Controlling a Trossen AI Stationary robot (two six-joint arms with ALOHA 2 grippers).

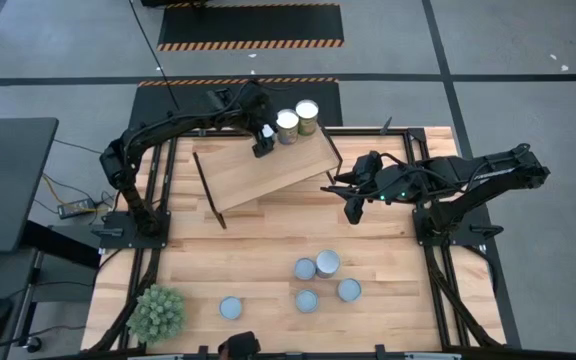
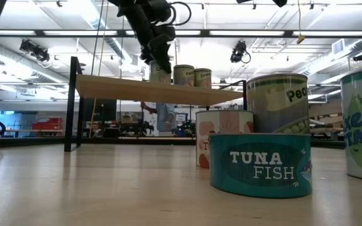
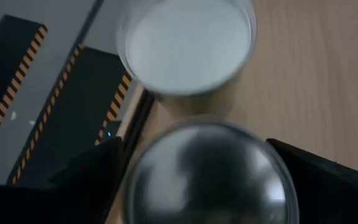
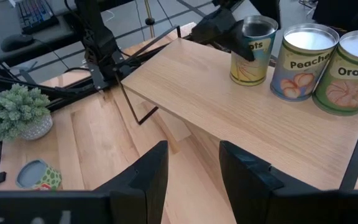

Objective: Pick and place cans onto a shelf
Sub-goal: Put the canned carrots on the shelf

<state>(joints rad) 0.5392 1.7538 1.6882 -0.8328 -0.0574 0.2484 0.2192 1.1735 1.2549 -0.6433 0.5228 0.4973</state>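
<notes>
The light-wood shelf stands tilted on thin black legs at the table's far side. Two cans, peaches and oranges, stand upright on its far right end. My left gripper is wide open at a third, yellow-labelled can beside them on the shelf; its silvery top fills the left wrist view. My right gripper is open and empty, above the table by the shelf's right end. Several more cans stand on the table near its front. My left gripper is not holding the yellow-labelled can; its two fingers are spread apart, one on each side. The fingers come from above, pointing down. The can stands upright with its base on the shelf.
A spiky green plant stands at the near left corner. In the low view a tuna can and a peas can stand close to the camera. Bare tabletop lies between the shelf and the near cans.
</notes>
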